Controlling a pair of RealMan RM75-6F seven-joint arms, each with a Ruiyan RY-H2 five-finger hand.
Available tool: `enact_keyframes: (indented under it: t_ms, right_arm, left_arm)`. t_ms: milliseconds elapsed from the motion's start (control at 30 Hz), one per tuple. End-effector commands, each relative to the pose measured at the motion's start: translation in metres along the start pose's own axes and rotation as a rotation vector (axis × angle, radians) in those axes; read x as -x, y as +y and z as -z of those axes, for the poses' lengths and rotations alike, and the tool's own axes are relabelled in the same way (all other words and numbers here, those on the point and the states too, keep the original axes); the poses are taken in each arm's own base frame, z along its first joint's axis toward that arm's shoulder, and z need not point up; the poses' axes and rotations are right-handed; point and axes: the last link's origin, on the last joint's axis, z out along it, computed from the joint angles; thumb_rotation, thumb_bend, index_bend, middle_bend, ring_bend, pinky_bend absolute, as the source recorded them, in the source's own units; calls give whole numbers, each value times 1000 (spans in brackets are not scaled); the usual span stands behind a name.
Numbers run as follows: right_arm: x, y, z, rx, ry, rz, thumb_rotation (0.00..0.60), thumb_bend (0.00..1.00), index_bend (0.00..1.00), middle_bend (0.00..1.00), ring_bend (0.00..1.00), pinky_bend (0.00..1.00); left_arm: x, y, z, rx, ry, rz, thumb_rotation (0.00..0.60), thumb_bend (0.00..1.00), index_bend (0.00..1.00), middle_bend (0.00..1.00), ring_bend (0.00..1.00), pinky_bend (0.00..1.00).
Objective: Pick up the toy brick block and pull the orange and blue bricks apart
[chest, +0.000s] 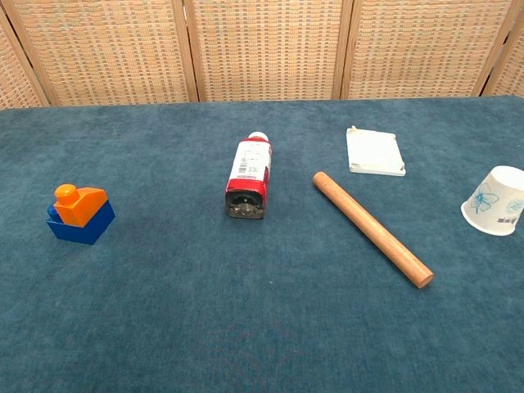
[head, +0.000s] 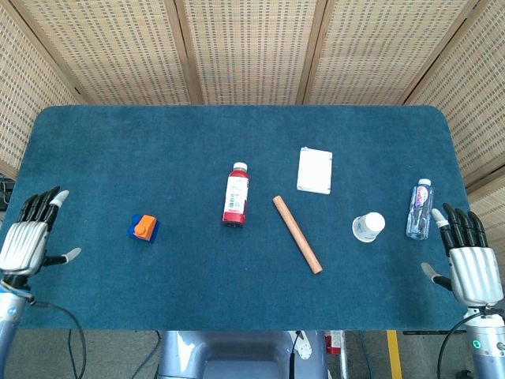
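The toy brick block [head: 144, 227] lies on the blue table cloth at the left: an orange brick [chest: 79, 204] sits joined on top of a blue brick [chest: 81, 225]. My left hand [head: 31, 234] hovers at the table's left edge, well left of the block, fingers spread and holding nothing. At the right edge my right hand [head: 467, 257] also has its fingers apart and is empty. Neither hand appears in the chest view.
A red drink bottle [head: 236, 195] lies in the middle, a wooden rod [head: 297, 234] to its right. A white pad [head: 314, 170] lies further back. An upside-down paper cup [head: 368, 227] and a small water bottle [head: 420, 208] lie near my right hand.
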Motion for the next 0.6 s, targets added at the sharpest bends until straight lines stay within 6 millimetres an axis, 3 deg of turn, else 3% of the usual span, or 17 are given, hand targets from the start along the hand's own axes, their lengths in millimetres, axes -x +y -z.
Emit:
enact_keyframes:
  t_ms: [33,367,600]
  right_arm:
    - [0,0,0,11,-5,8,600,0,0,0,0,0]
    - [-3,-1,2,28,-17,9,600,0,0,0,0,0]
    - [0,0,-2,37,-24,13,600,0,0,0,0,0]
  left_arm:
    - [0,-1,4,11,28,-17,600,0,0,0,0,0]
    - [8,6,-4,52,-16,-41,600,7,0,0,0,0]
    - [23,42,-62,300,-123,-144,600,62,44,9,7,0]
